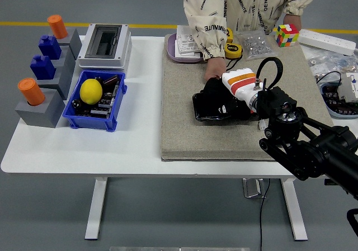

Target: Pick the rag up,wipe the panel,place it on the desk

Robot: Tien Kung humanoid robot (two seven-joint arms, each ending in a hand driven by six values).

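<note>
My right hand (238, 83), white with orange and red stripes, is shut on a black rag (214, 91) and presses it onto a black panel (206, 113) lying on the beige mat (184, 133). The rag covers the panel's upper right part. A person at the far side rests a hand (214, 70) on the mat at the panel's far edge, right beside my hand. My left arm is out of view.
A blue bin (92, 119) holding a lemon (89, 90), grey blocks with orange cylinders (31, 91), and a white box (104, 43) stand at the left. A tape measure (232, 51), a screw bag (257, 44), a colour cube (285, 34) and cables (338, 77) lie at the back right.
</note>
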